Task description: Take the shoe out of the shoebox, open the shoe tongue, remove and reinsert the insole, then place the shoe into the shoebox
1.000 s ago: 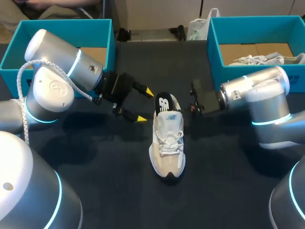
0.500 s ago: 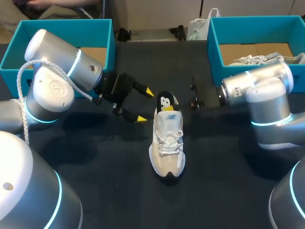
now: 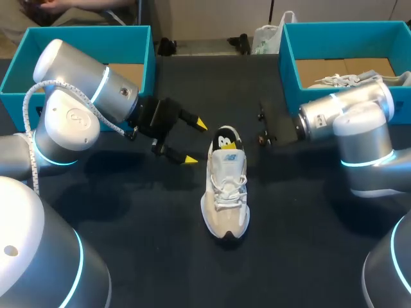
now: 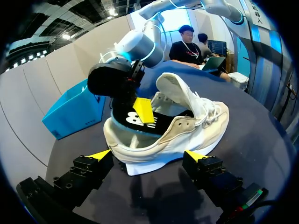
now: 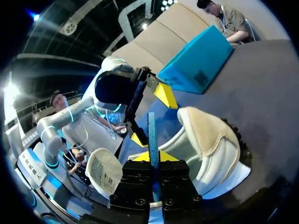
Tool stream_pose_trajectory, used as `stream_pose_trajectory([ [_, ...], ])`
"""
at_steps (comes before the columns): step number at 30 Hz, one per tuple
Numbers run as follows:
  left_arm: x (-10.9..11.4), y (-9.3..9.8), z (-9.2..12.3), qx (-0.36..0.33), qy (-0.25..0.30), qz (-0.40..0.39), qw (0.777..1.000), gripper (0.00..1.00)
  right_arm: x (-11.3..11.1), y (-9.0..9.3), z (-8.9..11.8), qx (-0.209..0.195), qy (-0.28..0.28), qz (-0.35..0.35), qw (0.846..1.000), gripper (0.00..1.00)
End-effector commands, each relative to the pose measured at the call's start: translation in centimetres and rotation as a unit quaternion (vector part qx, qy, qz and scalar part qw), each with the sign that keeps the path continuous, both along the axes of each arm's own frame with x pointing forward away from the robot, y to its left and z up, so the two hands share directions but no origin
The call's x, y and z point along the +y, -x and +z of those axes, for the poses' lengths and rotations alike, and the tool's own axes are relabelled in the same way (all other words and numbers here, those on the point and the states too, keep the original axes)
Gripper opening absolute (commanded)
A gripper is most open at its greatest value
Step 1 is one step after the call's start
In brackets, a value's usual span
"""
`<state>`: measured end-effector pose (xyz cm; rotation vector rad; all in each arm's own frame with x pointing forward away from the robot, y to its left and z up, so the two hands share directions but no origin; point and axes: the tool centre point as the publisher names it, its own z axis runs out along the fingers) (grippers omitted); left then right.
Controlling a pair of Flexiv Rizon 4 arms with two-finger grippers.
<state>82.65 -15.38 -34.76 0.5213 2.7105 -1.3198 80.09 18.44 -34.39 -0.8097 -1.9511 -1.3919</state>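
Insole [image 5: 152, 130] pinched at the sneaker's [image 3: 226, 186] heel
Sneaker lies mid-table, toe near, tongue open; right gripper [image 5: 153, 156] clamps the insole's edge, likely to push it in; left gripper [image 3: 196, 141] hovers spread wide just left

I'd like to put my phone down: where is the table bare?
Bare table flanks the shoe toward its toe, and stretches between the two blue boxes. Crowded at the heel: left jaws open, right jaws pinching the insole.
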Motion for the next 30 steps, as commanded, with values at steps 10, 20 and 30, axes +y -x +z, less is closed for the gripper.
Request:
stream_pose_trajectory([
  [10,-0.1,0.0,0.0,0.0,-0.002,0.0,1.0,1.0,0.5,1.8,-0.4,0.013,0.005,-0.015,1.0,0.09],
  [20,-0.1,0.0,0.0,0.0,-0.002,0.0,1.0,1.0,0.0,0.3,0.8,-0.011,0.017,-0.014,1.0,0.33],
  [30,-0.1,0.0,0.0,0.0,-0.002,0.0,1.0,1.0,-0.3,-1.3,1.5,-0.029,0.021,-0.009,0.999,0.25],
])
